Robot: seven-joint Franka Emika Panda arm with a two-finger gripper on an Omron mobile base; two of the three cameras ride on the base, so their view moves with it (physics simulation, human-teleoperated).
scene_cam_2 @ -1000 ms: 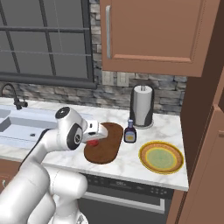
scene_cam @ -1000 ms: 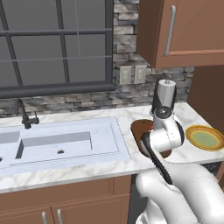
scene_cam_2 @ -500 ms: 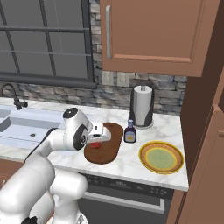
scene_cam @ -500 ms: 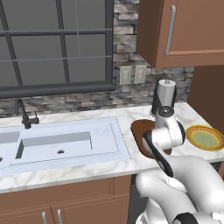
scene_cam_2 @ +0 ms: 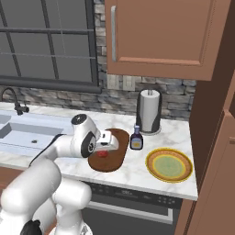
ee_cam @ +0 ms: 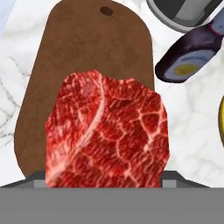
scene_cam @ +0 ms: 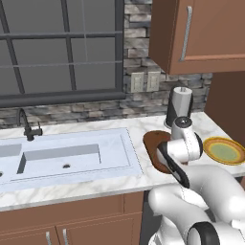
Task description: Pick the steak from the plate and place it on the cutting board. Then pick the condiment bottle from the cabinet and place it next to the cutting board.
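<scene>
In the hand view the steak (ee_cam: 107,131), a red marbled chunk, sits close to the camera and hides my fingertips. The dark brown cutting board (ee_cam: 87,52) lies right under it. From the right base view my gripper (scene_cam_2: 104,150) hangs over the cutting board (scene_cam_2: 114,158), shut on the steak (scene_cam_2: 103,154), which is still well above the wood. The condiment bottle (scene_cam_2: 136,137) stands upright on the counter beside the board's far right edge. The plate (scene_cam_2: 169,164) lies bare to the right. The cabinet (scene_cam_2: 160,36) hangs above, door shut.
A paper towel roll (scene_cam_2: 150,110) stands against the stone wall behind the bottle. A sink (scene_cam: 67,153) with a dark faucet (scene_cam: 28,127) takes up the counter's left. A tall wooden panel (scene_cam_2: 215,137) bounds the right end.
The hand has moved mainly to the right with the steak, further over the board, still well above it. Bottle and plate have not moved.
</scene>
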